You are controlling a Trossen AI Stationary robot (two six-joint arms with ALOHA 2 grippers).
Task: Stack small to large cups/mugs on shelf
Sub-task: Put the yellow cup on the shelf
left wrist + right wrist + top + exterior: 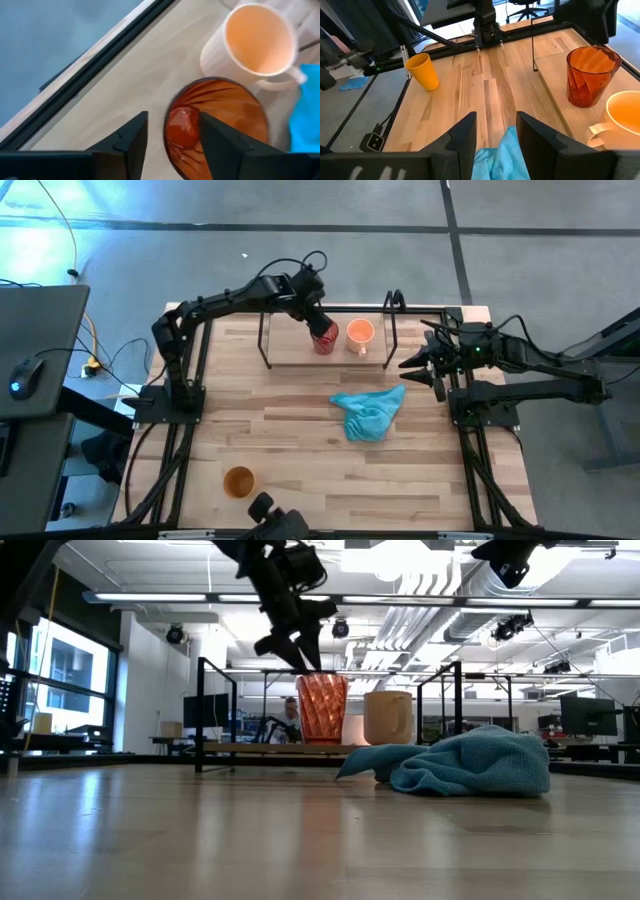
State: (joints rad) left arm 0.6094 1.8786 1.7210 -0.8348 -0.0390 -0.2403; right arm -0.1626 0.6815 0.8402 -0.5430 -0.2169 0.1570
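High view gives me the layout: the shelf (285, 350) sits at the far edge of the table (300, 440), and on its board stand the red ribbed cup (325, 338) and, just beside it, the light orange mug (359, 335), both upright. My left gripper (318, 323) is right above the red cup's rim. From the left wrist camera I see its two fingers (127, 142) spread apart, one outside the cup wall and the other over the cup's mouth, so the wall lies between them; I cannot tell whether either finger touches it. The low view shows the cup's base resting on the shelf board.

The yellow-orange cup (238, 481) stands alone near the front edge of the table, well apart from the shelf. A turquoise cloth (370, 412) lies crumpled in front of the shelf.

My right gripper (420, 367) waits at the right side beyond the shelf frame, fingers parted and holding nothing.
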